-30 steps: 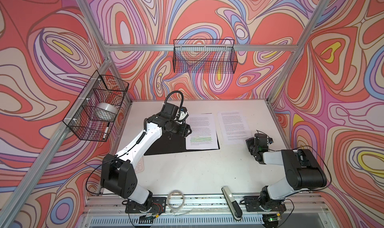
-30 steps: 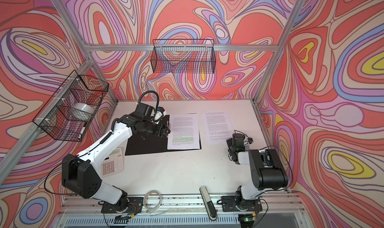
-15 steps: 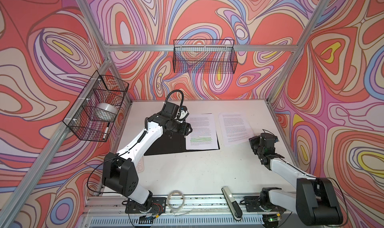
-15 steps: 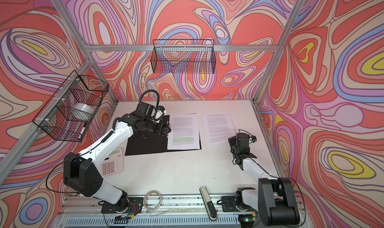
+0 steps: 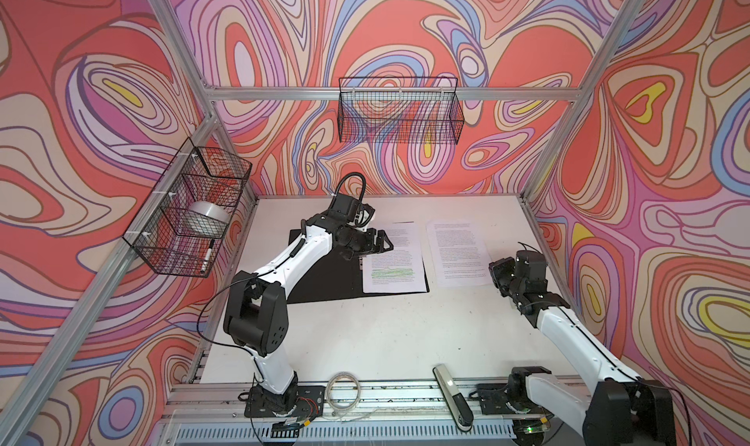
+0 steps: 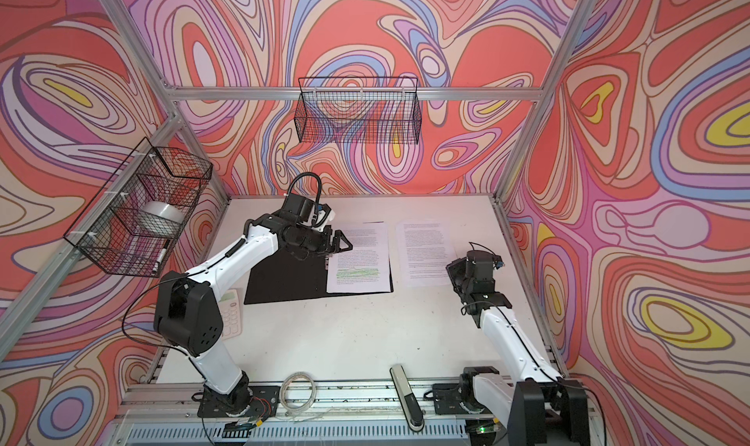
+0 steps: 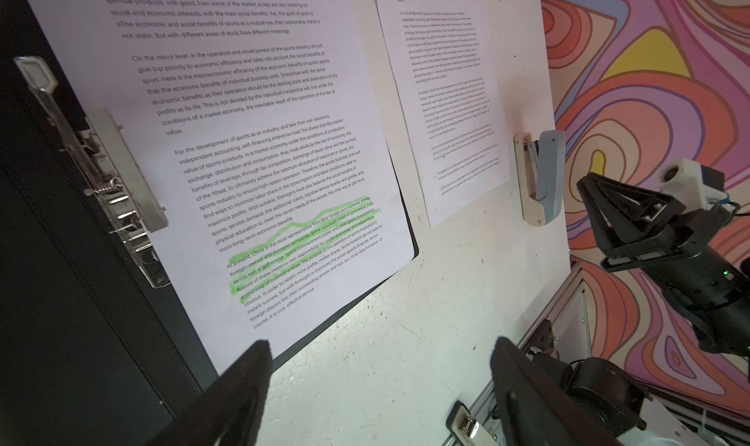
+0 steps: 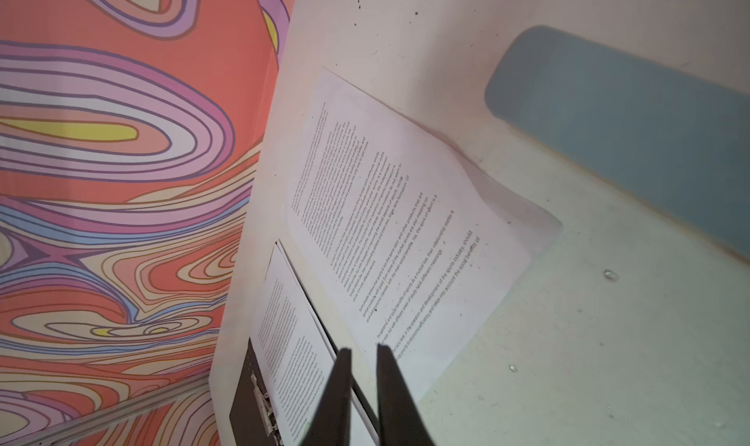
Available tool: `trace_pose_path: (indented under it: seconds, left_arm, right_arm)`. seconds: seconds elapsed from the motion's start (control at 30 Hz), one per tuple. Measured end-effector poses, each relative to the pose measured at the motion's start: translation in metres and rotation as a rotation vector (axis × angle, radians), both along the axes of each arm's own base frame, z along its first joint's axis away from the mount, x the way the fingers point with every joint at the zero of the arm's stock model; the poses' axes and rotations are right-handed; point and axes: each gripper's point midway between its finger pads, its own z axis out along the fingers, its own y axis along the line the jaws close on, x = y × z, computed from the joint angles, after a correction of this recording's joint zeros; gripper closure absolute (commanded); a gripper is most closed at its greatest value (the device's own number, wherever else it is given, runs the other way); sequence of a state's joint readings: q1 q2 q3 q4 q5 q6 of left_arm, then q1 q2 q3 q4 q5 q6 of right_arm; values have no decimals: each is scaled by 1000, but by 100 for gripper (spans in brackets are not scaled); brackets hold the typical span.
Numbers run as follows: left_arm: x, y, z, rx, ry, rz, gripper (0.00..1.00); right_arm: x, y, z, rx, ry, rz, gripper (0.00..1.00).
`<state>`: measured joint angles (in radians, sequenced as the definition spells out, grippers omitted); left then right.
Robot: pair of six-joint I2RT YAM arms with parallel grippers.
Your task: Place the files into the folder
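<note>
- We look down on a white desk (image 5: 385, 334) boxed in by walls (image 5: 406, 38) of swirling red, pink and lilac.
- The folder (image 5: 324, 285) lies open and flat toward the back left of the desk. Its black inside faces up and its metal clip (image 7: 117, 180) runs along the spine.
- The highlighted sheet (image 5: 393, 261), printed text with a few green lines, lies on the folder's right-hand half, right against the clip. We cannot tell whether the clip grips it or whether it only rests there.
- The loose sheet (image 5: 456, 253) lies on the bare desk just to the right of the folder, with a thin strip of desk between them. It may be more than one page; we cannot tell.
- The left pincer (image 5: 381, 243) hovers over the upper part of the highlighted sheet, its jaws spread wide with nothing between them.
- The right pincer (image 8: 362, 358) sits at the near right corner of the loose sheet. Its jaws are parted by only a narrow slit and pinch nothing.
- We judge the task to be roughly half done: one sheet is in place, and the loose sheet has yet to be moved onto the folder.
</note>
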<state>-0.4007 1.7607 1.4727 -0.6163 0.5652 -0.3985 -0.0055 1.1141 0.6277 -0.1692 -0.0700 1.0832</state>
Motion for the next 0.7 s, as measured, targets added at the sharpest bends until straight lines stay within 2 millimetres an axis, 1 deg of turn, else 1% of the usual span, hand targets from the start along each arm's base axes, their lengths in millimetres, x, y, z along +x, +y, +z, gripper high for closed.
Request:
trace_pose_path:
  seconds: [0.03, 0.1, 0.13, 0.23, 0.33, 0.5, 0.6, 0.7]
  left_arm:
    - [0, -1, -1, -2, 5, 0, 12]
    - [0, -3, -3, -2, 11, -2, 12]
    - [0, -3, -3, 0, 12, -3, 12]
    - [0, -3, -4, 11, 4, -5, 12]
    - [0, -3, -4, 28, -6, -11, 12]
    - [0, -4, -4, 56, -24, -31, 12]
    - [-1, -4, -8, 74, -23, -40, 12]
    - [0, -6, -16, 96, -13, -49, 12]
  right_arm:
    - [7, 2, 3, -18, 18, 28, 68]
    - [23, 5, 8, -57, 51, 85, 63]
    - [32, 6, 10, -81, 70, 117, 59]
    - [58, 8, 8, -154, 134, 209, 54]
    - [79, 8, -5, -219, 219, 291, 52]
    - [106, 3, -34, -320, 364, 410, 49]
    - [122, -1, -50, -360, 421, 464, 49]
    - [132, -10, -65, -380, 469, 495, 49]
